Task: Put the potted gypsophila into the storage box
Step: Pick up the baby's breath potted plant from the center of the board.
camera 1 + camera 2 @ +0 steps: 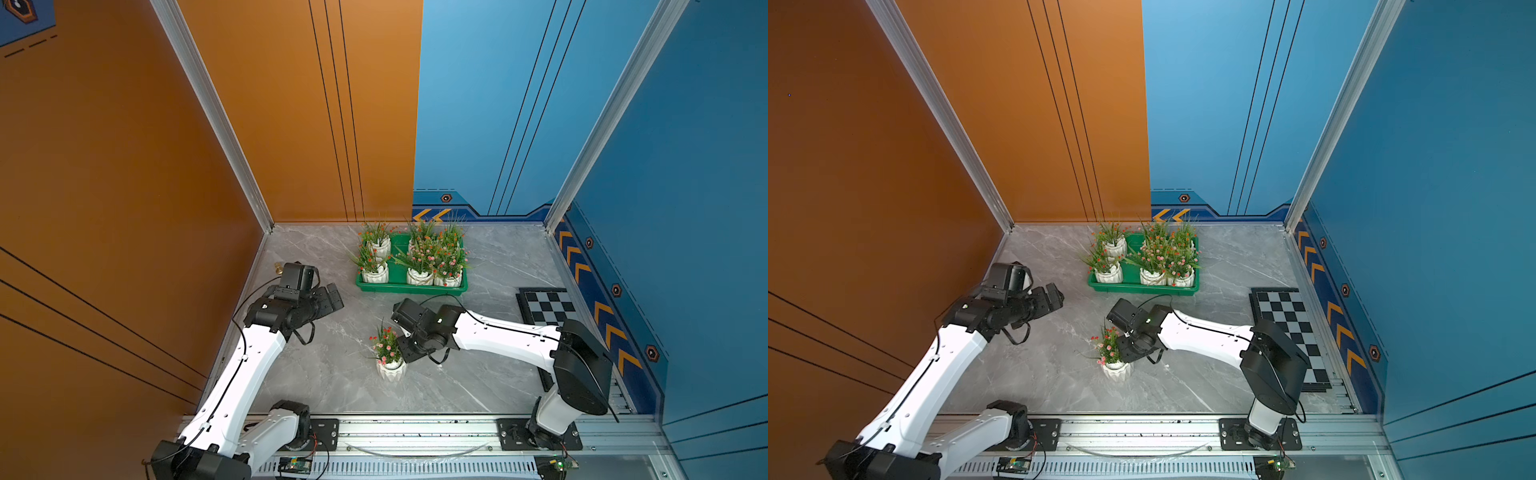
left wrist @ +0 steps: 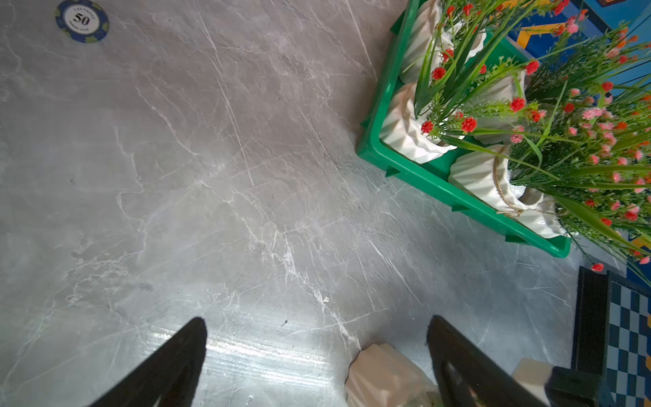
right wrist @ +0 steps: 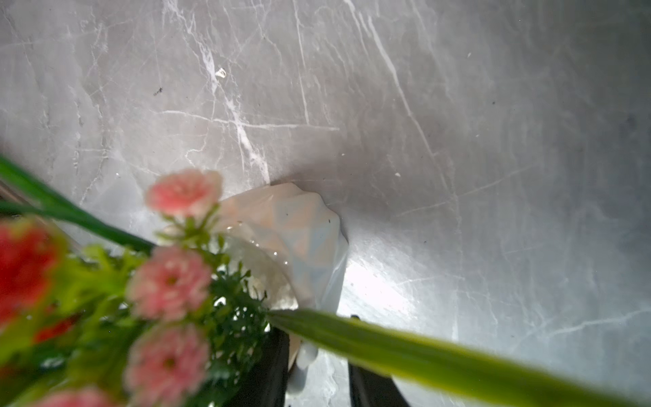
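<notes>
A seventh potted gypsophila (image 1: 390, 368) stands upright on the grey marble tabletop (image 1: 316, 374), on open ground between the near edge and the bright-green storage box (image 1: 399, 288), as the right gripper (image 1: 403, 355) reaches down from the right onto the pot's rim. In the right wrist view its two dark fingers (image 3: 267, 366) sit with a piece of the white rim between them. Blurred pink blossoms and a broad green leaf cross the lens, and whether the fingers are pressing the rim cannot be told. Six potted gypsophila (image 1: 419, 266) already stand in the storage box at the middle of the tabletop's far edge. Two form a column at its left end and four are packed together at its right end, with a strip of bare green floor between the groups and grassy leaves spilling over the rim. The right arm's wrist hangs between the lone pot and the box's near rim. The left gripper (image 1: 334, 297) hovers near the left edge, just off the box's near left corner, its fingers spread wide and holding nothing. A black-and-grey checkered board (image 1: 548, 307) lies along the right edge, partly hidden behind the right arm. A blue poker chip (image 2: 81, 21) marked 50 lies flat on the marble in the left wrist view, well apart from the box.
</notes>
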### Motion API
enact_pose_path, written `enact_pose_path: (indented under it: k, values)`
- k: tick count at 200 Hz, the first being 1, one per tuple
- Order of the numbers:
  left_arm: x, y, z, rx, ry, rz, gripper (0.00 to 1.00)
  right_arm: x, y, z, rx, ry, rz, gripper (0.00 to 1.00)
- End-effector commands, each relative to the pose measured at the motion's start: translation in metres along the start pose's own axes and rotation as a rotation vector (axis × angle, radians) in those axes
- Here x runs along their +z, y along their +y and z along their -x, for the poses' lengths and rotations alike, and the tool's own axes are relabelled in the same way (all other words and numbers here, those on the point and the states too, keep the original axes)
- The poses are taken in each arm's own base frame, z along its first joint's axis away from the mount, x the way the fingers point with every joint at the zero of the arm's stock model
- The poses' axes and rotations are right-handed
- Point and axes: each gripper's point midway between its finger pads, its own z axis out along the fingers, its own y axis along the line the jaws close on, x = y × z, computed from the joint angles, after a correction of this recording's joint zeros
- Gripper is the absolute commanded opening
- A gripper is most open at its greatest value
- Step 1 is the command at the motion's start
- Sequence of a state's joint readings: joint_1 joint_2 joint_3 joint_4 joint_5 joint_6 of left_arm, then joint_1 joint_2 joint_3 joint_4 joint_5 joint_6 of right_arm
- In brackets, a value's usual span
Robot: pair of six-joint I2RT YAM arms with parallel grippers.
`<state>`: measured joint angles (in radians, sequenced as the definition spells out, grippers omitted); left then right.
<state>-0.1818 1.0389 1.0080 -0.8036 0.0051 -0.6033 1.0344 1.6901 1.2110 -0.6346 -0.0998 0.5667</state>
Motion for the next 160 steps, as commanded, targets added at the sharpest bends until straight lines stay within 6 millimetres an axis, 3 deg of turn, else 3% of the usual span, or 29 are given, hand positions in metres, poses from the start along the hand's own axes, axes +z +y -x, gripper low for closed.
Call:
enact_pose_path:
  k: [1,38,104,160]
  values:
    - [0.004,0.005,-0.006,-0.009,0.029,0.011,0.98,0.001,0.001,0.007,-0.016,-0.016,-0.023,0.27]
    - [0.008,0.006,-0.005,-0.012,0.039,0.018,0.98,0.002,0.001,0.006,-0.019,-0.006,-0.027,0.16]
    - [0.013,0.005,-0.005,-0.015,0.052,0.027,0.98,0.000,0.001,0.009,-0.034,-0.011,-0.034,0.10]
    - [0.017,0.004,-0.002,-0.017,0.060,0.037,0.98,-0.012,0.000,0.023,-0.045,-0.031,-0.030,0.05]
